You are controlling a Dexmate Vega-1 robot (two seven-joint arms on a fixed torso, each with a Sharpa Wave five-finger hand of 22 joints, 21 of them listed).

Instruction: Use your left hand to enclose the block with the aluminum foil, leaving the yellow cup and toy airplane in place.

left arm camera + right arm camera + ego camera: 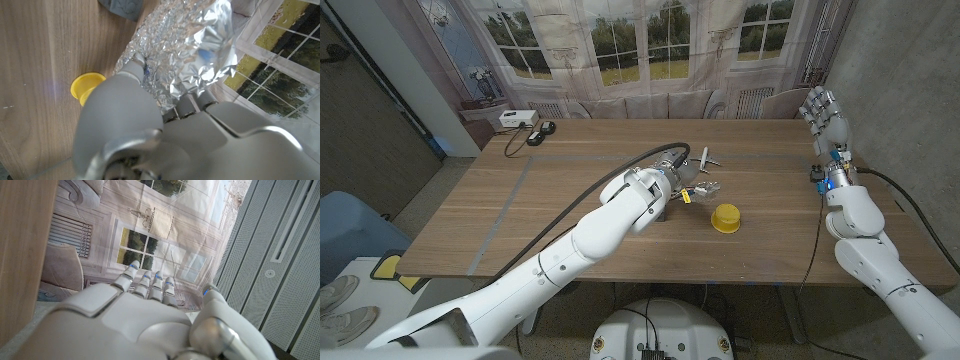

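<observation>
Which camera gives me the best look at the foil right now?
The left wrist view: the crinkled aluminum foil spreads wide just past the left hand, whose fingers press into it. The head view shows only a small patch of foil beyond that hand. The right wrist view faces the backdrop.

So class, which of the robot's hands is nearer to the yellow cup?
Left. The left hand works at the foil just beside the yellow cup; the right hand is raised far off at the table's edge.

Head view looks down over the table (570, 200); left wrist view sits close above its wood, also showing the yellow cup (725, 218).
</observation>
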